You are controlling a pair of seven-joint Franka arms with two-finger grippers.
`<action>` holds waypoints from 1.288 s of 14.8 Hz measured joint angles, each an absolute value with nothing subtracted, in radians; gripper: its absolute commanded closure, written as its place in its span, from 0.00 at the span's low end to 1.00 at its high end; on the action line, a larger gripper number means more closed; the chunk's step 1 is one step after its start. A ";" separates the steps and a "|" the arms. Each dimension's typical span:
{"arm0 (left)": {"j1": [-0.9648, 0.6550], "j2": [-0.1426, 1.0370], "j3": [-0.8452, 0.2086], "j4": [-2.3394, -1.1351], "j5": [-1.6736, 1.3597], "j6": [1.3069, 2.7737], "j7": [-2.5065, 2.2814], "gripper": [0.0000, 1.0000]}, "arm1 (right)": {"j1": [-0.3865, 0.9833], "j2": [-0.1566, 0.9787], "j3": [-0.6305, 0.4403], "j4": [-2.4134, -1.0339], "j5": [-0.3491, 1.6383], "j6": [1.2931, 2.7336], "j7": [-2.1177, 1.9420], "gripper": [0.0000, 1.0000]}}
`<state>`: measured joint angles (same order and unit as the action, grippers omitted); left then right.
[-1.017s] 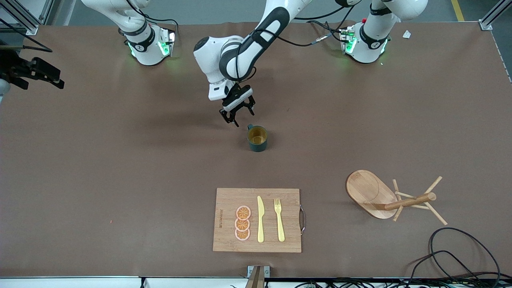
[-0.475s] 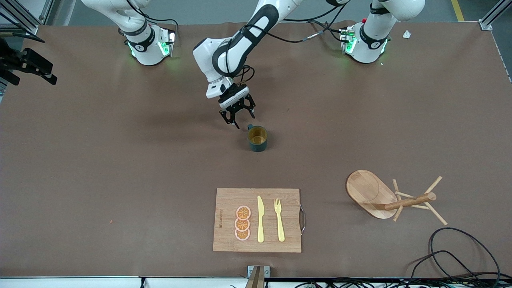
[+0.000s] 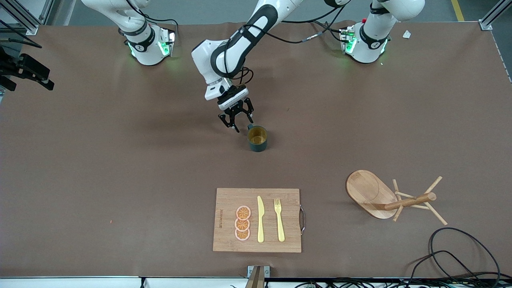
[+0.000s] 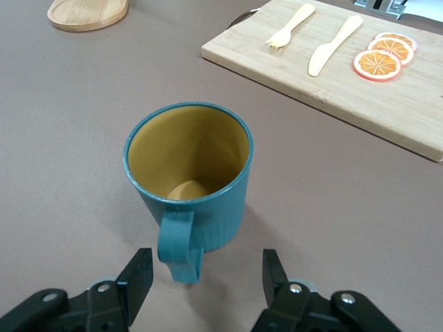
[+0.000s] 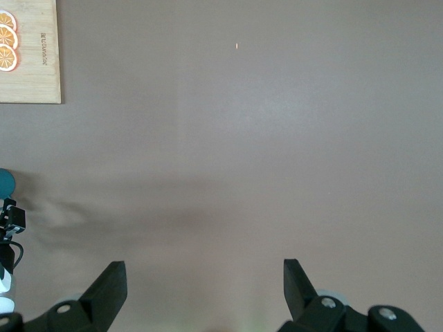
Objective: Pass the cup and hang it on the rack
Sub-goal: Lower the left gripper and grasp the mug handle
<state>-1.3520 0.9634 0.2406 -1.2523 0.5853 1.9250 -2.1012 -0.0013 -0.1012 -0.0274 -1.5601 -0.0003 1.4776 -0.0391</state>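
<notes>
The teal mug (image 3: 257, 138) stands upright on the brown table (image 3: 120, 168) near the middle of the front view, its yellowish inside showing and its handle turned toward the robots' bases. The left gripper (image 3: 237, 121) is just above the mug in that frame, beside the handle, jaws apart with nothing between them. The right gripper (image 3: 24, 72) waits at the upper left edge of the frame; its fingers can be made out there. In the lower middle lies a wooden cutting board (image 3: 257, 220) carrying three orange slices (image 3: 243, 223), a yellow knife (image 3: 260, 219) and a yellow fork (image 3: 279, 220). At the lower right the wooden mug tree (image 3: 390, 199) stands upright on its base, and a black cable (image 3: 460, 252) loops in the corner nearer the camera.

In the left wrist view the mug (image 4: 190, 194) fills the centre, its handle (image 4: 180, 245) pointing into the gap between the open fingers (image 4: 136, 277) at the bottom edge, with neither finger touching it. The cutting board (image 4: 332, 76) sits at the upper right and the rack's base (image 4: 86, 12) at the upper left.

In the right wrist view the right gripper (image 5: 201, 287) hangs wide open over bare table, a corner of the board (image 5: 29, 52) at the upper left.
</notes>
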 measured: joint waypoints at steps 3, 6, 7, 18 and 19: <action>-1.352 0.977 0.241 -1.251 0.585 1.924 -2.103 0.28 | -0.002 -0.095 -0.027 -1.550 0.000 1.470 -0.043 0.00; -1.353 0.991 0.242 -1.251 0.585 1.919 -2.106 0.34 | -0.002 -0.095 -0.027 -1.549 0.006 1.444 -0.044 0.00; -1.353 0.995 0.246 -1.250 0.585 1.919 -2.107 0.35 | -0.002 -0.095 -0.027 -1.549 0.010 1.443 -0.045 0.00; -1.353 1.006 0.258 -1.248 0.585 1.900 -2.108 0.68 | -0.002 -0.093 -0.024 -1.550 0.015 1.401 -0.048 0.00; -1.353 1.006 0.258 -1.248 0.585 1.900 -2.108 0.72 | -0.002 -0.093 -0.024 -1.550 0.015 1.396 -0.048 0.00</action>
<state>-1.3528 1.0063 0.2581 -1.2482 0.5854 1.9003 -2.1081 -0.0016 -0.0926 -0.0236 -1.5496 0.0155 1.3964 -0.0484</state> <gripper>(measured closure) 0.630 0.000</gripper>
